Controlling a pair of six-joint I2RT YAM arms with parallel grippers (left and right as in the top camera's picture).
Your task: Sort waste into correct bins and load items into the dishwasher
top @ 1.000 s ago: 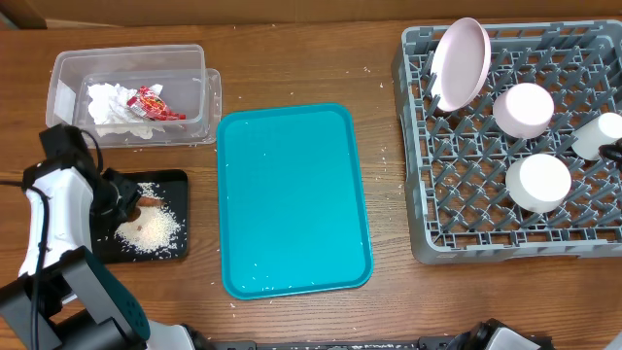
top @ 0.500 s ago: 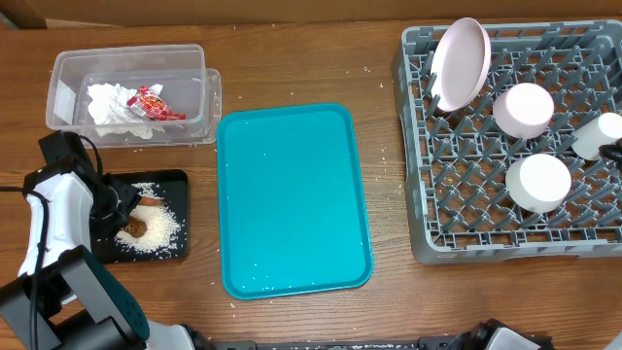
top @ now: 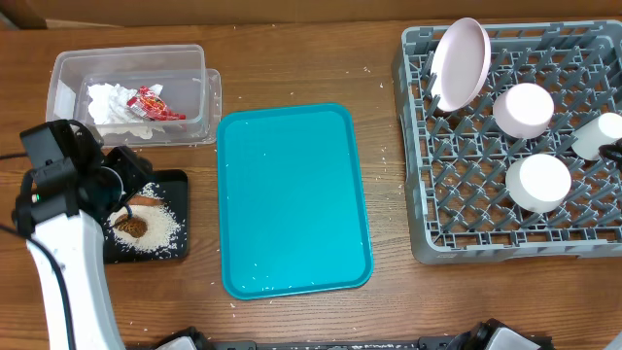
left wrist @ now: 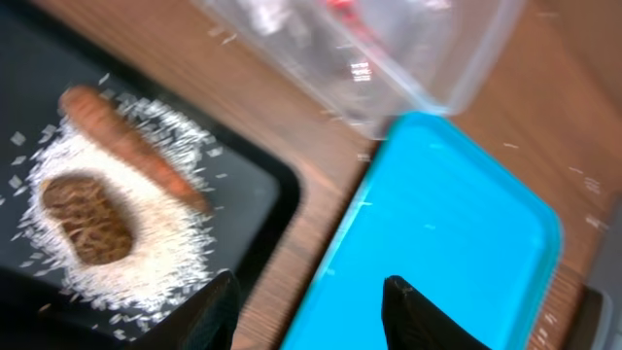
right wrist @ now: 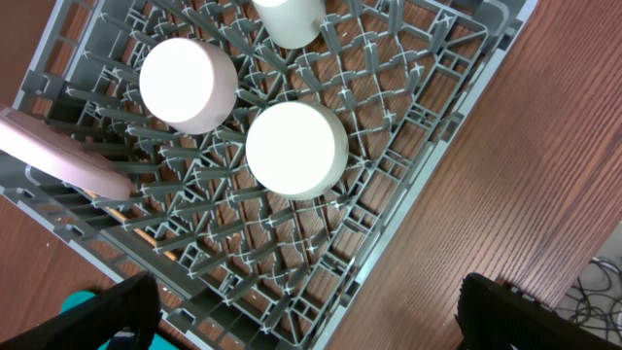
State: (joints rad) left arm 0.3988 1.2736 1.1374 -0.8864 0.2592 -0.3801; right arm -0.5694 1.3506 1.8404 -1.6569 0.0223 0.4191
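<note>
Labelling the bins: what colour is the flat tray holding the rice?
The tray is black; the overhead view shows it best.

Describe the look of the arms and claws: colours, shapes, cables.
The left arm is a white link with black joint housings and a thin black cable. The left claw and right claw each have two dark, blocky fingers.

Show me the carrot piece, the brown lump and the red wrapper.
carrot piece (left wrist: 131, 146), left wrist view, middle of its length.
brown lump (left wrist: 87, 219), left wrist view, centre of its ridged top.
red wrapper (top: 154, 103), overhead view, its red middle.
</note>
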